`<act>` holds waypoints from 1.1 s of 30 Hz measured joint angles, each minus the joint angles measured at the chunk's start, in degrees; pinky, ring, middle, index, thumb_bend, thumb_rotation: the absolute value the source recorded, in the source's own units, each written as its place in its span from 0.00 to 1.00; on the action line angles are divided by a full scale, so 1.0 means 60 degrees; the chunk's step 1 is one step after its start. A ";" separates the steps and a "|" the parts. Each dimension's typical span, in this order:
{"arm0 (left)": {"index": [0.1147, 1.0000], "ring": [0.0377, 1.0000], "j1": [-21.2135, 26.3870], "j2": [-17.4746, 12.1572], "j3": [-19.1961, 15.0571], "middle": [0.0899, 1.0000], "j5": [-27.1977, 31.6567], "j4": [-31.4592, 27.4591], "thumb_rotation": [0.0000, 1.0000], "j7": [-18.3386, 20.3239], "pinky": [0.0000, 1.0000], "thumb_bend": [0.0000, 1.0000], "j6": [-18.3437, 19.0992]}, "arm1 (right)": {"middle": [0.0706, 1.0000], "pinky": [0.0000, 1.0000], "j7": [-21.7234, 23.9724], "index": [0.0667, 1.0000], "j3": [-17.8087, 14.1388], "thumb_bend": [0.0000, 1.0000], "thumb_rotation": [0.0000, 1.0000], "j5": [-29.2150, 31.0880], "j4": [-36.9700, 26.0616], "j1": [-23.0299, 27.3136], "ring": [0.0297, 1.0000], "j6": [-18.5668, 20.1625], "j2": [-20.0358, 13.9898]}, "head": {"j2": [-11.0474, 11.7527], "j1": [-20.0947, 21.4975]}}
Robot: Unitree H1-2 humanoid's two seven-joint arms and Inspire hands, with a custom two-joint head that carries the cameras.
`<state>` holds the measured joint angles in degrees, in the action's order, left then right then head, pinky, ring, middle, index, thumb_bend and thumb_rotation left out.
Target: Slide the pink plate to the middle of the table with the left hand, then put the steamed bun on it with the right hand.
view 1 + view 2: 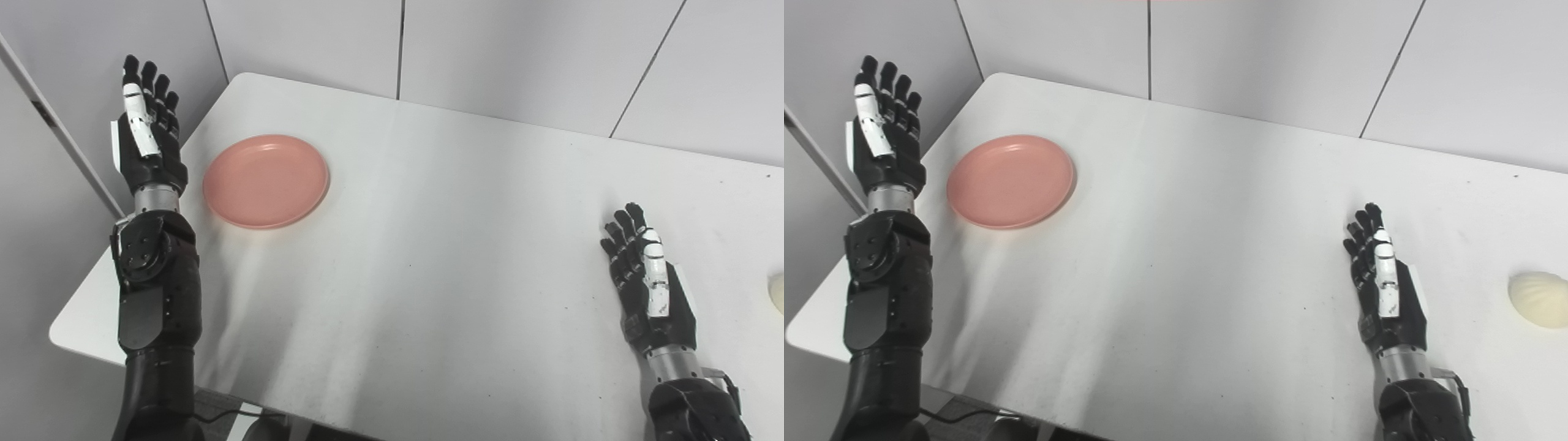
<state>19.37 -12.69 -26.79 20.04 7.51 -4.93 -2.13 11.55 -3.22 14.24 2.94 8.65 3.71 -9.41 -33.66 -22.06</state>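
The left hand (pixel 149 131) is being held upright at the upper left of the frame, fingers extended and slightly apart, nothing being gripped. It is being kept just beside the left rim of the pink plate (pixel 266 180), with a narrow gap showing between the two. The plate is lying flat in the upper-left part of the white table (pixel 429 245), left of the table's middle, and nothing is being carried on it. The left forearm is being raised steeply from the lower left corner, over the table's left edge.

The right hand (pixel 1384 288) is being held at the lower right, fingers straight and pointing toward the top of the frame, spread and empty; whether it is touching the tabletop cannot be told. The steamed bun (pixel 1538 299) is lying on the table at the far right edge of the frame, near that hand but apart from it, and well apart from the plate.
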 measured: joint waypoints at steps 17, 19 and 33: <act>1.00 1.00 0.0030 -0.0184 -0.0145 1.00 0.0377 0.0797 1.00 0.0028 1.00 0.46 -0.0284 | 1.00 1.00 -0.0015 1.00 -0.0004 0.07 1.00 -0.0034 -0.0010 -0.0003 1.00 0.0003 0.0007 | 0.0000 -0.0044; 1.00 0.99 0.0040 -0.0185 -0.0167 0.99 0.0383 0.0948 1.00 0.0026 1.00 0.44 -0.0284 | 1.00 1.00 -0.0015 1.00 -0.0004 0.06 1.00 -0.0030 -0.0010 -0.0003 1.00 0.0003 0.0007 | 0.0000 -0.0044; 1.00 1.00 0.0106 -0.0164 -0.0097 0.98 0.0365 0.1769 1.00 -0.0080 1.00 0.42 -0.0259 | 1.00 1.00 -0.0028 1.00 -0.0007 0.05 1.00 -0.0033 -0.0017 -0.0004 1.00 0.0004 0.0019 | -0.0044 -0.0029</act>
<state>20.01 -13.68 -27.38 22.23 18.12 -5.41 -3.68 11.38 -3.26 14.05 2.83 8.62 3.74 -9.30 -33.93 -22.24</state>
